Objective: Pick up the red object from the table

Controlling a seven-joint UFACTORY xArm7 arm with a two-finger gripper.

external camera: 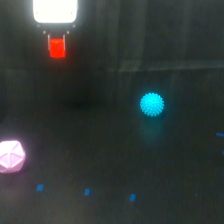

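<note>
Black table [180, 165] with small blue marks [86, 191] near the front; bearing a spiky cyan ball [152, 104] and a pale pink polyhedron [11, 156], well apart

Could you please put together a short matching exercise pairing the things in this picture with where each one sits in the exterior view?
Things:
1. red object
2. cyan spiky ball
3. pink polyhedron
4. small blue marks

Places:
A. at the view's left edge, low down
B. in a row along the bottom of the table
C. top left, right under the white gripper
D. right of centre

Pairs: 1-C, 2-D, 3-A, 4-B
</note>
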